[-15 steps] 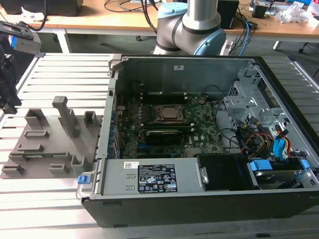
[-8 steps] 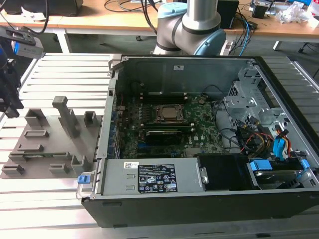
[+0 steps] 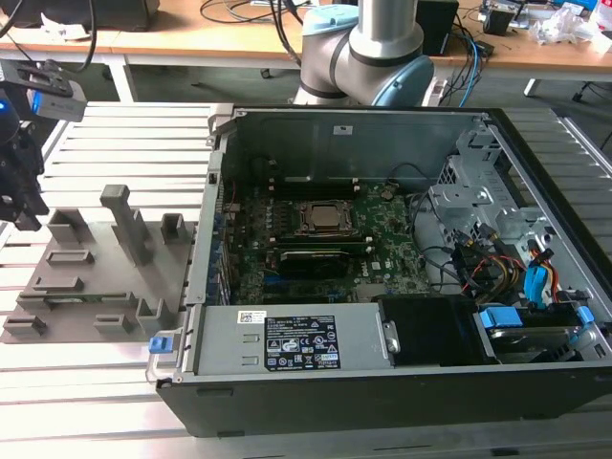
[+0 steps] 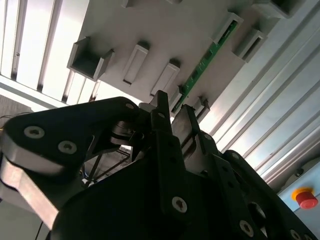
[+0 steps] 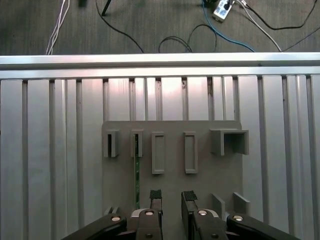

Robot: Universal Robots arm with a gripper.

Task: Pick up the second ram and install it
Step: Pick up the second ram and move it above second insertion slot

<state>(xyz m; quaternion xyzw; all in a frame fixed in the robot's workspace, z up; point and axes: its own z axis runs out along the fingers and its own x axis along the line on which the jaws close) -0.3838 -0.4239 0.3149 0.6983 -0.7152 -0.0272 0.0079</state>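
An open black metal desktop computer case [image 3: 382, 402] lies on the slatted aluminium table [image 3: 124, 134], with the grey robot arm base [image 3: 359, 48] behind it. Inside, the large green motherboard [image 3: 387, 239] covers the floor, with a boxy grey metal power supply [image 3: 359, 330] in front of it. On the table at the exterior view's left of the case lies a flat grey plastic fixture plate [image 3: 100, 277] — the thin green ram stick [image 5: 136, 175] stands on edge in one of its slots. The black two-finger gripper [image 5: 171, 196] hangs above the plate, the stick just beside its fingers, not between them.
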